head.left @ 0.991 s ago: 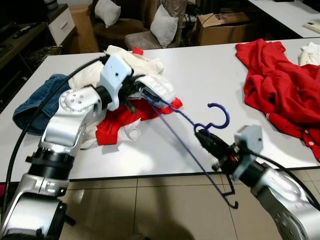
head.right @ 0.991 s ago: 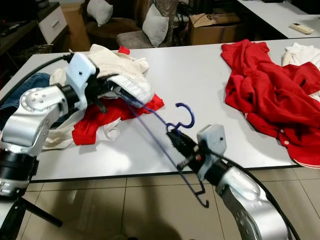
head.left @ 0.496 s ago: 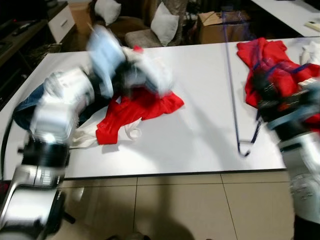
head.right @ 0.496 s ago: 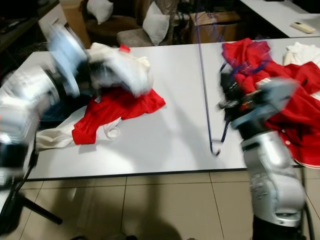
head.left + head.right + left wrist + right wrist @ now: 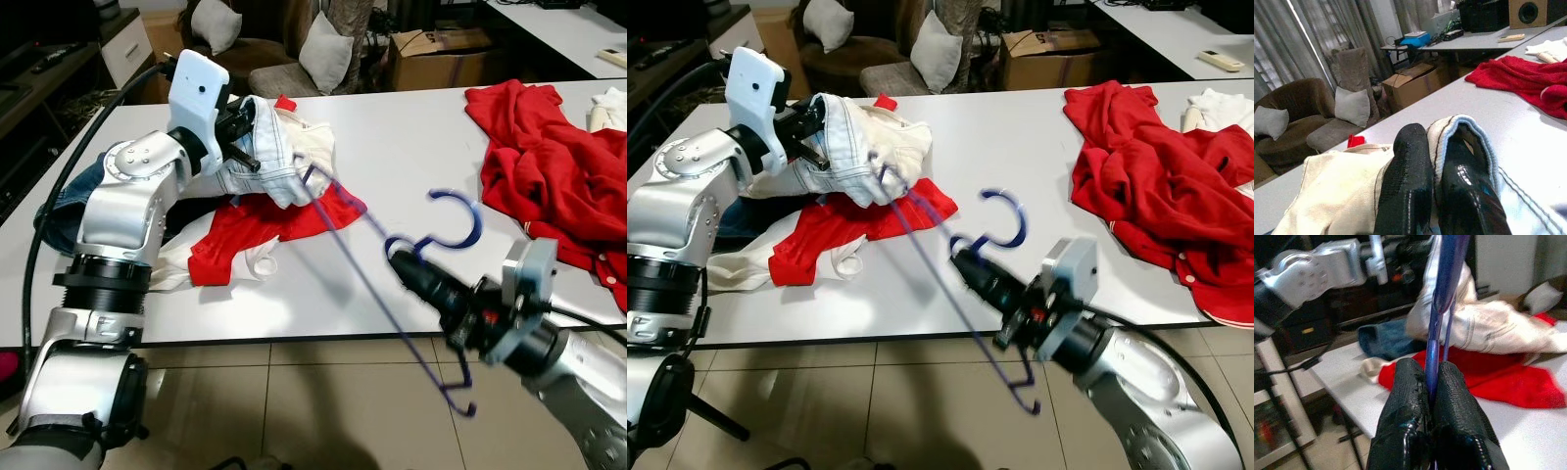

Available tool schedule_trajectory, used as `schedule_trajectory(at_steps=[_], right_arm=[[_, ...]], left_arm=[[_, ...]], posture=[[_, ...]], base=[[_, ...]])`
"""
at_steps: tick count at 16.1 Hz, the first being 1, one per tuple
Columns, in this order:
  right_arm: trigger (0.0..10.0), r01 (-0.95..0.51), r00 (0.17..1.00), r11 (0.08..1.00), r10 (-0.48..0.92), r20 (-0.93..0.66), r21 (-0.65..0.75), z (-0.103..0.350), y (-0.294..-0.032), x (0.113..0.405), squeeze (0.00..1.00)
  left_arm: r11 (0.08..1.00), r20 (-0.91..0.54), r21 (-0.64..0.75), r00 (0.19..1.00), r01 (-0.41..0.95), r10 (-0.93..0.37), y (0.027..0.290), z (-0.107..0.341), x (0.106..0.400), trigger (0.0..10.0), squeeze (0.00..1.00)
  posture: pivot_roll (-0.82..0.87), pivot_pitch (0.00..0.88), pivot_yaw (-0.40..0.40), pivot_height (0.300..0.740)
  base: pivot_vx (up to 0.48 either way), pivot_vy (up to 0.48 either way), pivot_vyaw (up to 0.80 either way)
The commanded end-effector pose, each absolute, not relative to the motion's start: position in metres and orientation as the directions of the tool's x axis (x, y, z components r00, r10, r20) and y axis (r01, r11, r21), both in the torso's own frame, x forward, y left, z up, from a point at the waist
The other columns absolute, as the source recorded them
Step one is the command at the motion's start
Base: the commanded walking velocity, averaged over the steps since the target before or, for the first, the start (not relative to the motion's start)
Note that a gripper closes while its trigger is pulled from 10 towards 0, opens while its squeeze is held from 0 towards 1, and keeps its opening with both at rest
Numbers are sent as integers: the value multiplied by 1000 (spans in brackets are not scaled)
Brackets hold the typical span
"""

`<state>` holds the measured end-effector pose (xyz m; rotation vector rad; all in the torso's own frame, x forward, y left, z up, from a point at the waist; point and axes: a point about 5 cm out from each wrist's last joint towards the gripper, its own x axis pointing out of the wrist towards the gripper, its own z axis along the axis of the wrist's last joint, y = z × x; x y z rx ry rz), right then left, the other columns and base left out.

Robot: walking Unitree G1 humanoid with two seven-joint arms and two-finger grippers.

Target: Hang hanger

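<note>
A thin blue wire hanger [image 5: 456,217] slants over the table's front edge, hook up. My right gripper [image 5: 402,262] is shut on its neck just below the hook; in the right wrist view the black fingers [image 5: 1405,396] clamp the blue wire [image 5: 1445,269]. One arm of the hanger runs up in front of a white garment with blue stitching [image 5: 279,157]. My left gripper [image 5: 240,137] holds that garment lifted above the table, and its fingers [image 5: 1408,176] are shut on the hemmed edge [image 5: 1476,137]. The hanger's other arm [image 5: 460,401] hangs below the table edge.
The white table [image 5: 392,137] carries a red shirt [image 5: 265,225] under the white garment, blue jeans [image 5: 64,201] at the left and a red garment pile [image 5: 549,162] at the right. Chairs with cushions [image 5: 323,44] and a cardboard box [image 5: 436,49] stand behind.
Half a second ago my right arm had swung the hanger up and to the right in a blur; now it is back low at the front edge. My left gripper has raised the white garment.
</note>
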<state>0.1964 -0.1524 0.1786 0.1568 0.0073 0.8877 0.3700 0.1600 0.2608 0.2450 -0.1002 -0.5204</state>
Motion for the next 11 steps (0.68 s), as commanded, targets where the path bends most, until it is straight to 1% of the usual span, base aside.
schedule_trajectory(at_steps=[1,3,5,7,8,9,10,11], right_arm=[[10000,-823,561,548,825,65,152,181,-143,188,0],[10000,-835,543,530,838,61,151,180,-144,184,0],[10000,-842,534,517,839,104,156,188,-146,183,0],[10000,-735,678,674,728,105,75,193,-164,202,0],[10000,-688,726,724,683,85,60,192,-175,208,0],[10000,-690,723,721,686,77,63,193,-180,207,0],[10000,-730,684,680,727,67,74,195,-179,200,0],[10000,-773,633,628,773,39,90,193,-177,194,0]], left_arm=[[848,27,272,877,455,-480,160,265,374,0,0],[860,9,301,900,412,-435,163,261,377,0,0],[876,-16,319,926,361,-376,169,255,382,0,0],[852,-81,398,938,340,-337,179,242,383,0,0],[857,-98,400,945,325,-312,185,238,383,0,0],[865,-104,396,951,309,-292,190,237,382,0,0],[876,-98,373,952,305,-289,191,237,382,0,0],[889,-87,322,945,326,-315,187,239,382,0,0]], posture=[[-130,0,112,740],[-131,0,111,740],[-129,0,108,740],[-132,0,109,740],[-132,0,109,740],[-133,0,104,740],[-132,0,99,740],[-131,0,95,740]], base=[[0,0,0],[0,0,0],[0,0,0],[0,0,0],[0,0,0],[0,0,0],[0,0,0],[0,0,0]])
